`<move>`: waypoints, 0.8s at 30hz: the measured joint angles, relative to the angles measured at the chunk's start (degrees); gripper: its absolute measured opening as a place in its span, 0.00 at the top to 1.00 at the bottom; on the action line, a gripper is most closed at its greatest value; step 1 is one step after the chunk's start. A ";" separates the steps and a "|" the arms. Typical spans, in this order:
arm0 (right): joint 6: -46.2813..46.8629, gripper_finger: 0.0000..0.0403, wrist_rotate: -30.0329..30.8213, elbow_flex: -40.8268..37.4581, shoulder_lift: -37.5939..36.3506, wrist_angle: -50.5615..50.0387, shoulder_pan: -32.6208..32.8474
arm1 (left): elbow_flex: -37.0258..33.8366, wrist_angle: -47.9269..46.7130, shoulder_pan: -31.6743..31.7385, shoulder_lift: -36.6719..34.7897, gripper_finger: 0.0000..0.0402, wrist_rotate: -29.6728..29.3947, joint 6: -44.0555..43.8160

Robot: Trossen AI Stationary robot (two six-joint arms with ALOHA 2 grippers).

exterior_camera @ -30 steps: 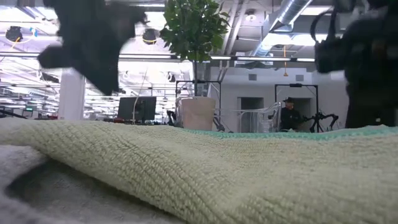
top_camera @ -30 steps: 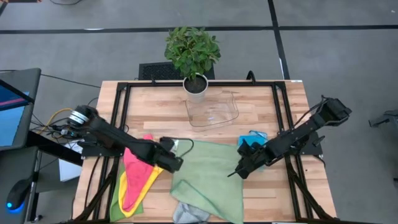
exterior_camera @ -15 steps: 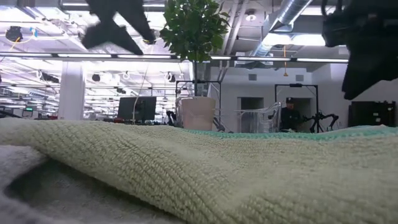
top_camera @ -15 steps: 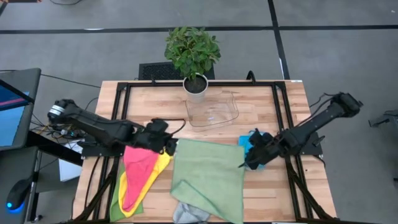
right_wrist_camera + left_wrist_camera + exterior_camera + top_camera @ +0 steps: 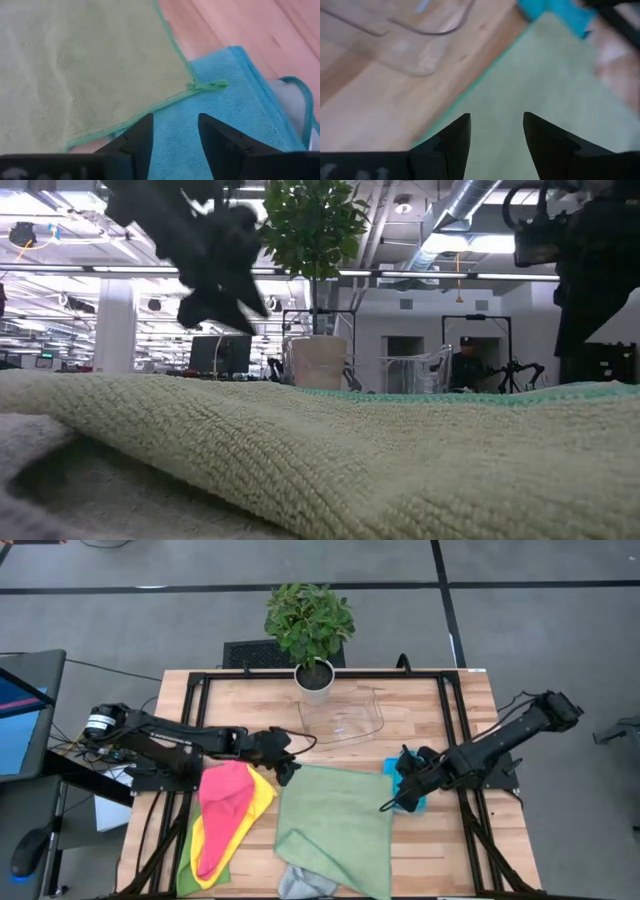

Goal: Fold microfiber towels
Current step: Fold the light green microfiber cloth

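I see the green towel (image 5: 335, 828) lying flat mid-worktop. Pink-on-yellow towels (image 5: 225, 815) lie crumpled toward the left edge, and the blue towel (image 5: 407, 780) lies right.

A: What is lying hidden near the green towel (image 5: 335, 825)?
B: A grey towel (image 5: 305, 883) is sticking out from under its near edge, running off the high view's bottom. The blue towel (image 5: 408, 772) beside its far right corner is partly covered by the right pincer (image 5: 392, 802).
A: And the low view?
B: The green towel is filling its lower part, hiding the table; both arms are showing overhead.
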 joint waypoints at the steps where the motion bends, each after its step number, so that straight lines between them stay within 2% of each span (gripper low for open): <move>1: 0.02 0.53 0.02 0.00 0.00 0.04 -0.22 | 0.00 -1.17 0.80 0.51 0.56 0.43 0.95; 7: 0.04 0.48 -0.03 0.00 0.00 0.18 -0.67 | -0.02 -4.45 1.41 5.90 0.55 1.33 10.08; 13: 1.07 0.47 -1.31 0.00 0.00 0.21 -0.63 | 0.04 -3.26 0.82 11.75 0.55 -6.05 19.22; 16: 1.07 0.47 -2.82 0.00 0.00 0.41 -0.63 | 0.02 -3.00 0.90 14.84 0.55 -7.97 21.23; 21: 1.07 0.47 -3.13 0.00 0.00 0.50 -0.57 | 0.31 -2.00 1.27 18.80 0.55 -5.34 23.66; 24: 1.02 0.47 -3.06 0.00 0.00 0.47 -0.57 | 0.44 -2.26 0.69 20.24 0.55 -6.99 23.92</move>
